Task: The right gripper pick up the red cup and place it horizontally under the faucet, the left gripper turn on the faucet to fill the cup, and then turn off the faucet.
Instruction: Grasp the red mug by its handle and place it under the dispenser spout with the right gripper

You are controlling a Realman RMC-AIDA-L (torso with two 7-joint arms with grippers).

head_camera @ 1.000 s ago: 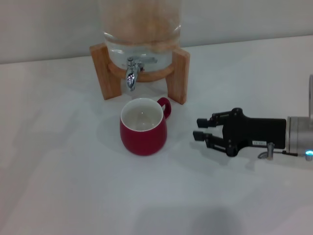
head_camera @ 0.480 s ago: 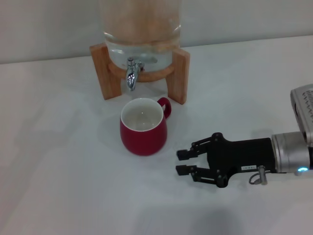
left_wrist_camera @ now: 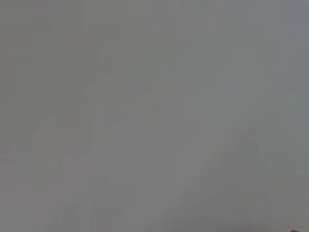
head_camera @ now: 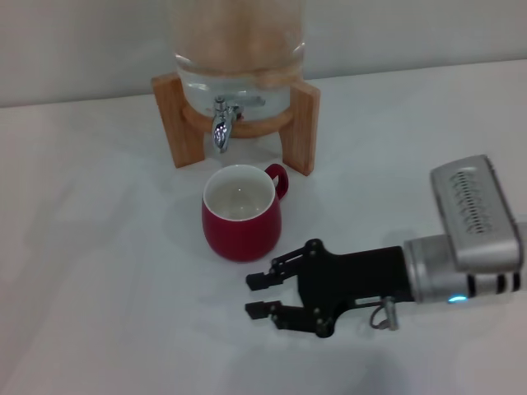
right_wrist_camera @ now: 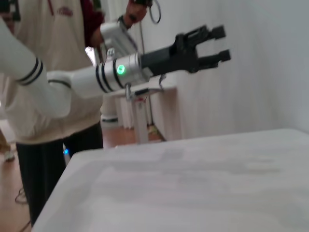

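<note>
Head view down over table (head_camera: 99,247), right wrist view low across it

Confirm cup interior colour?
Cream-white inside the red cup, red outside; clearest in the head view.

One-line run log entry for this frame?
phase: approach | right end effector: open, beside red cup | cup: upright, below faucet | left end effector: open, raised

you get soft, even light from above in the head view: the white table (head_camera: 99,271) is bright, with only a faint shadow under the right gripper (head_camera: 252,295) and a pale one around the red cup (head_camera: 241,226). the faucet (head_camera: 221,129) carries small bright glints. the left wrist view gives you a flat grey field. in the right wrist view the left gripper (right_wrist_camera: 219,44) stands dark against a bright wall (right_wrist_camera: 270,82), with a green ring (right_wrist_camera: 119,70) glowing on its arm.
</note>
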